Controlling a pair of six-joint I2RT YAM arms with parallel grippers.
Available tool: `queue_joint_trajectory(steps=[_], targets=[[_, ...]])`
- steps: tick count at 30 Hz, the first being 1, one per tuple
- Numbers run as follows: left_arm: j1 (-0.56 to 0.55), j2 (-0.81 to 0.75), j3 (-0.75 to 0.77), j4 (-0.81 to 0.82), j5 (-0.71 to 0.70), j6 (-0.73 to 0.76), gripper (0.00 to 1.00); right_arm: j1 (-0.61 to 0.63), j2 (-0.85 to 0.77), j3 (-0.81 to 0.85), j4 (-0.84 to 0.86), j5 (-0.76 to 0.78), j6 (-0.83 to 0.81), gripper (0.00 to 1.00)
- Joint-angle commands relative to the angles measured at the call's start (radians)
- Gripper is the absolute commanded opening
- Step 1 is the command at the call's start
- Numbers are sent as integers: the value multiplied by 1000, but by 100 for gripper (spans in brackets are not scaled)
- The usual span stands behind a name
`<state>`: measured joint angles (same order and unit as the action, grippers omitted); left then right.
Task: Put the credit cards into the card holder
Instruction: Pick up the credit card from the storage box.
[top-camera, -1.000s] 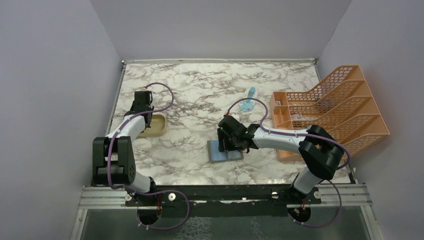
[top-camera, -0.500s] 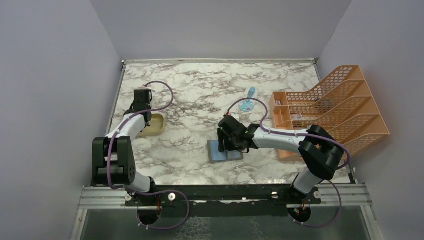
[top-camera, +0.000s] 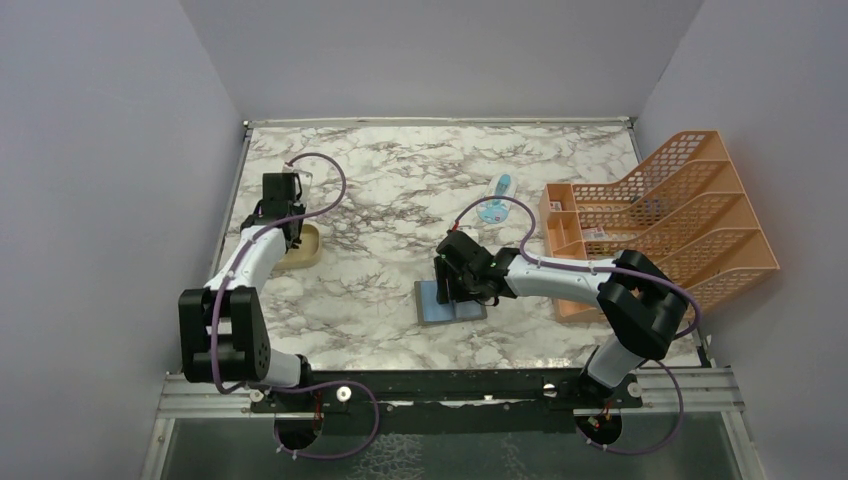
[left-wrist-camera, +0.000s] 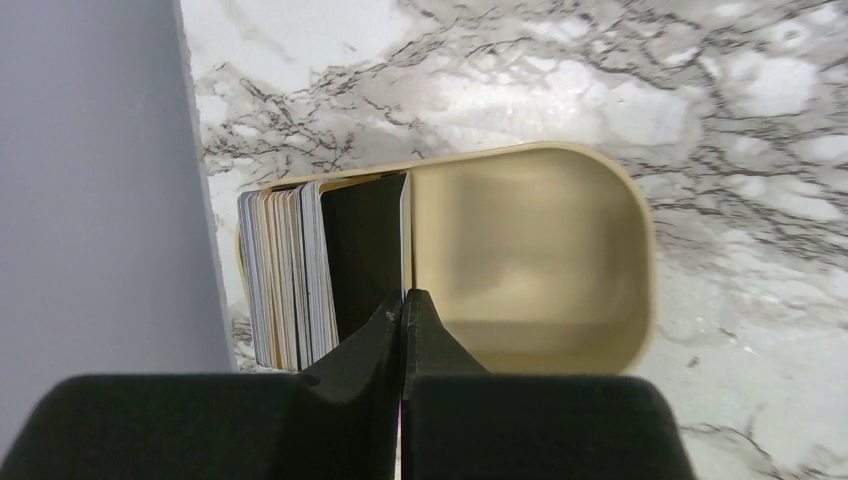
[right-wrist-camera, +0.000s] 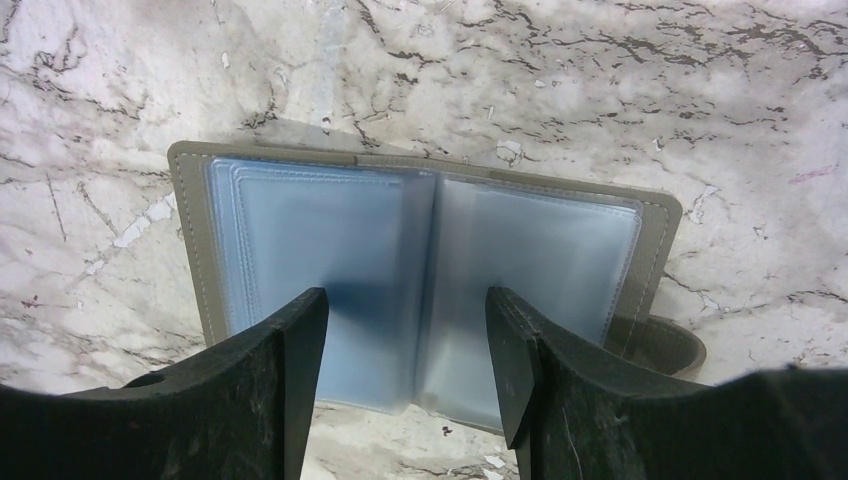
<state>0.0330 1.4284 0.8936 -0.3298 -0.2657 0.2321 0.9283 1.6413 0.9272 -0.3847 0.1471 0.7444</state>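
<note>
The credit cards (left-wrist-camera: 285, 275) stand on edge as a stack in the left compartment of a tan tray (left-wrist-camera: 640, 260), hard against the left wall. My left gripper (left-wrist-camera: 404, 296) is shut on one credit card (left-wrist-camera: 404, 230), its edge at the tray's divider, with its dark face showing towards the stack. From above, the left gripper (top-camera: 287, 230) hangs over the tray (top-camera: 312, 250). The card holder (right-wrist-camera: 300, 230) lies open and flat, its pale blue pockets facing up. My right gripper (right-wrist-camera: 406, 300) hovers open just above the card holder's fold (top-camera: 440, 308).
An orange mesh file rack (top-camera: 660, 220) fills the right side. A light blue-and-white packet (top-camera: 497, 200) lies on the marble beyond the right arm. The grey side wall (left-wrist-camera: 90, 180) stands right beside the tray.
The left jaws have come together on a card. The left wrist has moved a little towards the far left. The right arm and the card holder have not moved.
</note>
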Motion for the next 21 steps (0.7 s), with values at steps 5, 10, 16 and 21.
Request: queue_joint_trajectory(steps=[5, 10, 16, 21], targets=[[5, -162, 26, -54, 186, -206, 0, 3, -75, -18, -2, -79, 18, 59], [5, -166, 87, -155, 314, -414, 0, 4, -113, -2, -15, -101, -17, 62], [5, -149, 112, -208, 644, -508, 0, 3, -171, -20, -7, -84, -73, 62], [-1, -275, -54, 42, 887, -745, 0, 1, -186, -18, -45, -38, -79, 54]])
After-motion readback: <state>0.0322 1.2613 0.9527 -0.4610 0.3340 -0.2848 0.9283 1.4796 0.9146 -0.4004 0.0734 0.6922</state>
